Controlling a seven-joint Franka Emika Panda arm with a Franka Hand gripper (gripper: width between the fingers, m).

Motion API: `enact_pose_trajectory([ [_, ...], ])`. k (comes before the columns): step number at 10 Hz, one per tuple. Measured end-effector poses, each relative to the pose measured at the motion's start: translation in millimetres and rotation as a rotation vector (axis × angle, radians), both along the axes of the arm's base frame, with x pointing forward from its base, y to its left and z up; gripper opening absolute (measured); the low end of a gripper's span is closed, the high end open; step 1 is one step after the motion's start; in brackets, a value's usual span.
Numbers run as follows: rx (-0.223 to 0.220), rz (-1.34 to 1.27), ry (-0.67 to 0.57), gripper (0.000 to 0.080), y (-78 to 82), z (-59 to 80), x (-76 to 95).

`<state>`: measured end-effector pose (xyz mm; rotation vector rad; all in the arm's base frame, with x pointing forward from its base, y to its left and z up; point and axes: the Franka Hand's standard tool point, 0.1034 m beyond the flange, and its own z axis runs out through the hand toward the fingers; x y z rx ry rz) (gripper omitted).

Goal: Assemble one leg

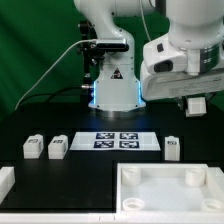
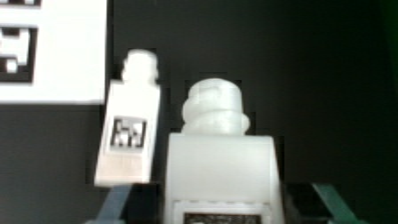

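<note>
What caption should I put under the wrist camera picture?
Robot hand holding one white leg, another leg lying beside the marker board.

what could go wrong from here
The small white plastic leg in the gripper could slip or tilt; the grip itself is barely visible.
A second tagged white leg sits close by; descending here may knock it.
The held leg's tip could miss a corner hole of the large white square tabletop.
</note>
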<state>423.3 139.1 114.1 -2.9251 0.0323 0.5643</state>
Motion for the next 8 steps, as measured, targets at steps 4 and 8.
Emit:
enact_pose_trajectory([
  [4,0.007,-0.009,-0.381,0.0291,-21.3,28.9,90.9],
  [8,-0.023,-0.05,-0.821,0.0291,-25.6,30.9,95.9],
])
